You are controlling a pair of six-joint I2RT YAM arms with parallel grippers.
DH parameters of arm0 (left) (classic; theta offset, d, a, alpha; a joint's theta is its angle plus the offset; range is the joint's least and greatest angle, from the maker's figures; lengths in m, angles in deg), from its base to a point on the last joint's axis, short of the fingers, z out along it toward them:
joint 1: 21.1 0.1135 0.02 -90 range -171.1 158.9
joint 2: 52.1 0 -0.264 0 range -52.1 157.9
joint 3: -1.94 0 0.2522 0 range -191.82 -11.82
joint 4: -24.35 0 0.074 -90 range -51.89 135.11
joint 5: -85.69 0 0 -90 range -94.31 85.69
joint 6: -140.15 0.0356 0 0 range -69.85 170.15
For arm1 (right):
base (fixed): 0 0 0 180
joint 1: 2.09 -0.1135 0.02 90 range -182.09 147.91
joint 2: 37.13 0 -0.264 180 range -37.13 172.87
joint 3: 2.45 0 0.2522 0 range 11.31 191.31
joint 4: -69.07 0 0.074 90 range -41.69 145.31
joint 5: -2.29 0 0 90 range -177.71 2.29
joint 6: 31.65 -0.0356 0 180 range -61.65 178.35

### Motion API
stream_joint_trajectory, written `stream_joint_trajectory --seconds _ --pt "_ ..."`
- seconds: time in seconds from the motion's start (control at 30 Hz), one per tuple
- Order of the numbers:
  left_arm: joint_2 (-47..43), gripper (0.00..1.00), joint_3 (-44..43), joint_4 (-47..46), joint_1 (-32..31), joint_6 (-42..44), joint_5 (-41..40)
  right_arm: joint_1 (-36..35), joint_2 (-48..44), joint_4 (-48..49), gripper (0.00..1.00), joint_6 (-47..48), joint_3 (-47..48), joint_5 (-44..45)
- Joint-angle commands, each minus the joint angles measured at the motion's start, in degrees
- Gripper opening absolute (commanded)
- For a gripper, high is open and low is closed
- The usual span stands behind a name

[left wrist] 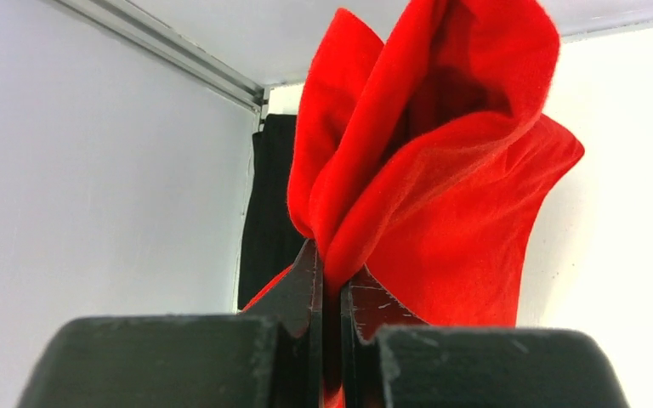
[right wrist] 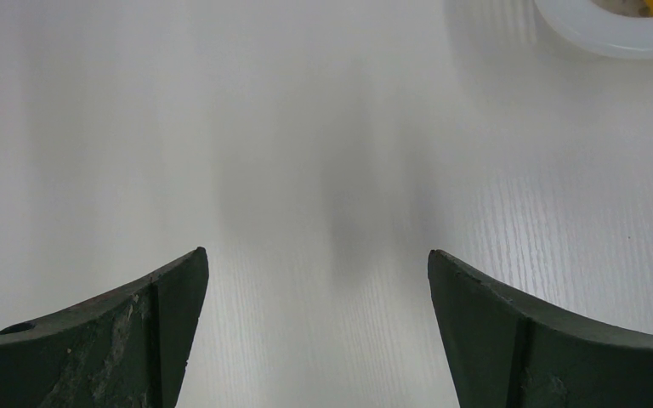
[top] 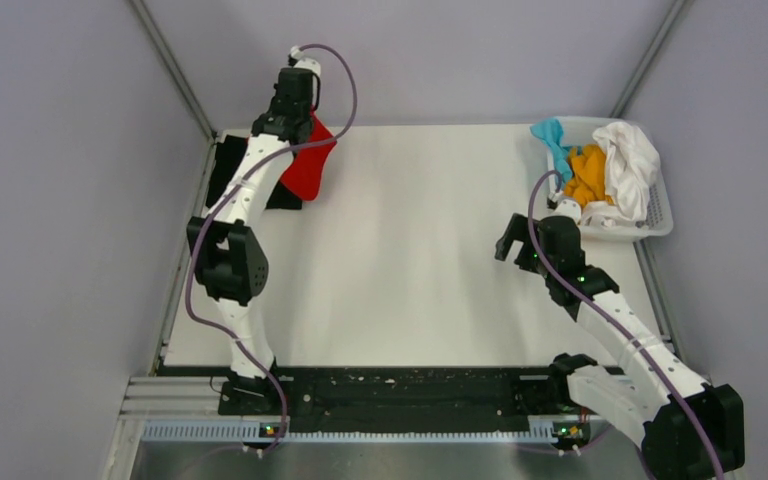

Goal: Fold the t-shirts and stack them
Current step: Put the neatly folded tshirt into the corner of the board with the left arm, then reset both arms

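— Two shirts on the left we only half see. The black t-shirt lies flat at the far-left corner of the tabletop, mostly behind the left arm. The red t-shirt hangs bunched, its lower edge over the black one; we can't tell if they touch.
— Left end effector?
— Clamped on a pinch of red cloth, jaws almost together. Its own body cuts off the bottom of our wrist view.
— Right side?
— Right end effector spread wide over the tabletop, near the basket. Only a sliver of rim shows in that wrist view.
— Basket contents?
— White t-shirt, orange t-shirt and teal t-shirt, crumpled together, teal draped over the far-left rim. We can't make out what lies underneath.
— Surface, room?
— White tabletop, black strip at the near edge, pale grey walls, metal frame rails in the corners.
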Motion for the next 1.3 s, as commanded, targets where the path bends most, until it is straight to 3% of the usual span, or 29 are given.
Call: stream_joint_trajectory --seconds 0.0,0.37,0.57,0.8,0.93,0.97,1.0,1.03,1.13,1.27 --pt "-0.4 0.00 -3.6 0.3 2.9 -4.0 0.4 0.5 -0.5 -0.3 0.99 0.6 0.6 2.0" --pt "7.7 0.00 -5.8 -0.3 12.6 -8.2 11.8 0.5 0.1 -1.9 0.99 1.1 1.5 5.2" --pt "15.7 0.00 -13.1 2.7 18.3 -10.2 13.7 0.5 0.0 -2.7 0.99 1.0 1.9 7.0" --pt "18.6 0.00 -13.0 -0.2 23.2 -12.8 18.5 0.5 0.0 -3.3 0.99 0.8 2.8 7.7" --pt "19.7 0.30 -12.8 -0.4 24.1 -14.5 18.5 0.6 -0.1 -3.2 0.99 0.3 3.0 7.7" --pt "19.8 0.46 -12.8 -0.4 24.2 -14.6 17.4 0.5 -0.1 -3.3 0.99 0.2 3.1 7.6" --pt "19.9 0.76 -13.0 -0.3 24.3 -15.4 15.7 0.6 -0.2 -3.2 0.99 0.1 3.2 7.4" --pt "19.6 0.96 -13.3 0.4 24.4 -16.6 14.6 0.5 -0.3 -3.3 0.99 0.1 3.3 7.3" --pt "16.4 0.99 -13.0 1.7 24.5 -19.9 12.9 0.6 -0.8 -3.6 0.99 -0.1 3.8 6.8" --pt "7.7 0.99 -8.4 2.5 24.5 -25.5 18.3 0.5 -2.1 -3.9 0.99 -0.1 3.5 4.7"
